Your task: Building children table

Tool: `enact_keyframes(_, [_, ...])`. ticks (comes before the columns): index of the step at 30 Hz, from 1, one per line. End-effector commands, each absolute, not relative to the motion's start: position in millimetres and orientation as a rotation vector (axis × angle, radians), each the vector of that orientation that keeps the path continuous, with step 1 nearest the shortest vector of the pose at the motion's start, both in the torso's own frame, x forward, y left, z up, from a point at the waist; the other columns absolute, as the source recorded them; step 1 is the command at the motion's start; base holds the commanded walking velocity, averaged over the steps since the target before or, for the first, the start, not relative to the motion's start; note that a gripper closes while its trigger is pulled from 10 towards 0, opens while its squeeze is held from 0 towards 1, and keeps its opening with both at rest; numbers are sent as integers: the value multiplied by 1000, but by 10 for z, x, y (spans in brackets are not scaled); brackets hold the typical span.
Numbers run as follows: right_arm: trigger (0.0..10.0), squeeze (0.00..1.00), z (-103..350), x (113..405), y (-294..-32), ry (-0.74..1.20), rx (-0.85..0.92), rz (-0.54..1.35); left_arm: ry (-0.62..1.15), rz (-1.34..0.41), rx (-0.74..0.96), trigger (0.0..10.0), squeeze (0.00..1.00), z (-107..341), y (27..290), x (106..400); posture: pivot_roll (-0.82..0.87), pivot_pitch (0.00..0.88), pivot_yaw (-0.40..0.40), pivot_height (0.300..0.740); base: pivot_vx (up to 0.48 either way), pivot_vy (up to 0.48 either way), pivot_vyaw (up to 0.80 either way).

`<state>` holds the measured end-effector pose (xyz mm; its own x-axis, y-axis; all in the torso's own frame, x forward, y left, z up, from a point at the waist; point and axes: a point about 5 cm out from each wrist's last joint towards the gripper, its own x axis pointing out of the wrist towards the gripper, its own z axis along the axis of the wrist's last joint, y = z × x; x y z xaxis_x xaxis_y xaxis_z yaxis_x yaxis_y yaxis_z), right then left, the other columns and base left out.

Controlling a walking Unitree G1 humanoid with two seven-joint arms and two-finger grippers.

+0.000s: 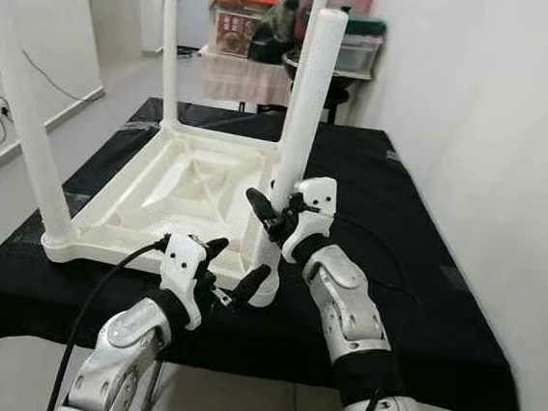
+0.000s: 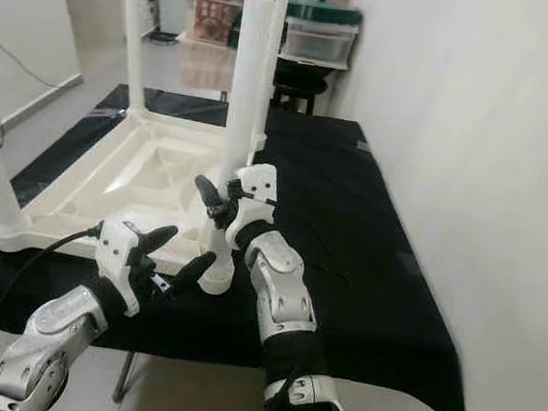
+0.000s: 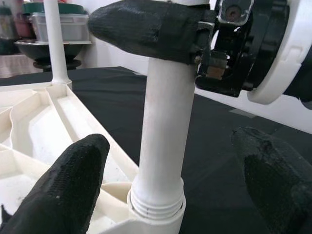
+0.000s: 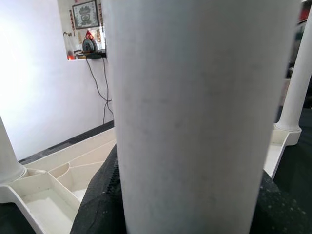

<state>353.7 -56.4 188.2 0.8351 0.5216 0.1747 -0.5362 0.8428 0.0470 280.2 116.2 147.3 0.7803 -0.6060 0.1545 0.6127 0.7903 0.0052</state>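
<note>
Nearest the camera, the left end effector [image 1: 232,271] is spread wide, its fingers either side of the near leg [image 1: 306,102] at its threaded base without touching it. Higher on that leg, the right end effector [image 1: 276,209] is clamped around the shaft. This leg stands upright in the corner socket of the inverted white children's table top [image 1: 179,182], which rests on the black-covered table [image 1: 427,230] beside a white wall [image 1: 498,101].

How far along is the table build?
Done: three legs stand in the upturned white tabletop. In hand: the right gripper is shut on the fourth leg at the near corner; threads show at its socket, so it isn't fully seated. The left gripper is open beside its base. Left: tighten, flip upright.
</note>
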Motion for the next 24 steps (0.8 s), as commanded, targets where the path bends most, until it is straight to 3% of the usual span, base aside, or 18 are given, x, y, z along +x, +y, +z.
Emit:
enact_keyframes(1, [10000, 0, 1638, 3500, -523, -55, 150, 546, -152, -653, -33, 10000, 0, 1475, 1185, 2822, -64, 0, -43, 740, 0, 0, 0])
enact_keyframes(2, [10000, 0, 1638, 3500, -523, -55, 150, 546, -152, -653, -33, 10000, 0, 1475, 1185, 2822, -64, 0, -43, 740, 0, 0, 0])
enact_keyframes(3, [10000, 1000, 1662, 3490, -505, -55, 173, 569, -151, -655, -34, 10000, 0, 1475, 1185, 2821, -62, 0, -37, 740, 0, 0, 0])
enact_keyframes(9, [10000, 1000, 1783, 3483, -508, -75, 131, 667, -149, -662, -36, 10000, 0, 1478, 1180, 2823, -61, 0, -38, 740, 0, 0, 0])
enact_keyframes(10, [10000, 0, 1843, 3528, -542, -91, 98, 758, -150, -662, -36, 10000, 0, 1479, 1177, 2824, -56, 0, -42, 740, 0, 0, 0])
enact_keyframes(17, [10000, 0, 2047, 3660, -716, -120, -60, 1069, -153, -662, -39, 10000, 0, 1481, 1171, 2821, -49, 0, -47, 740, 0, 0, 0])
enact_keyframes(24, [10000, 0, 2120, 3737, -804, -74, -74, 1171, -154, -660, -42, 10000, 0, 1482, 1168, 2816, -44, 0, -50, 740, 0, 0, 0])
